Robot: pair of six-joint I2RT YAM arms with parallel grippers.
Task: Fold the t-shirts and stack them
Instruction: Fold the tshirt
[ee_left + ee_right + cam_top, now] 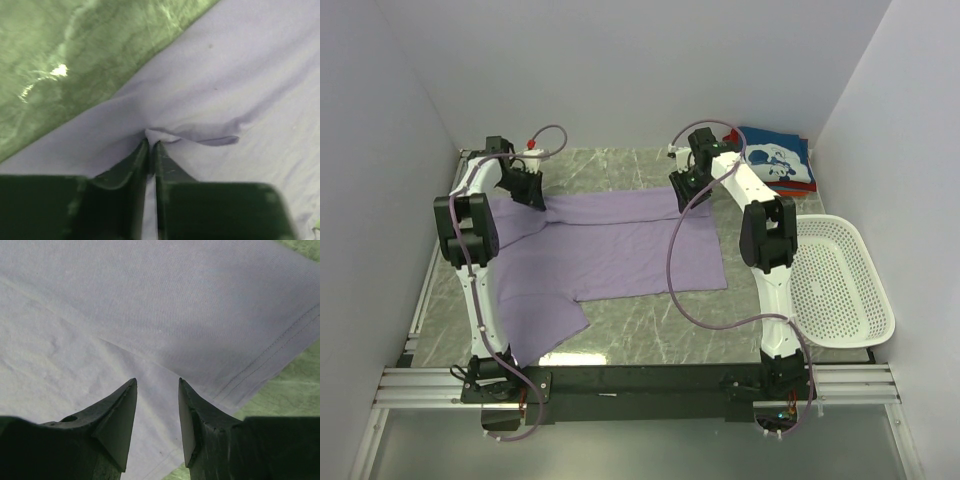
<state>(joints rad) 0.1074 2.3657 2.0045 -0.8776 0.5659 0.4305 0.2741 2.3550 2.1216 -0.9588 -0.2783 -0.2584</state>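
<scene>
Your left gripper [151,144] pinches the purple t-shirt [620,250] to fold it — right gripper [157,382] spread, poised to match.

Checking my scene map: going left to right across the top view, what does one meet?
left pincer → right pincer → folded navy t-shirt → white basket. The lavender t-shirt lies under both pincers, so it has no clear place in the order.
</scene>
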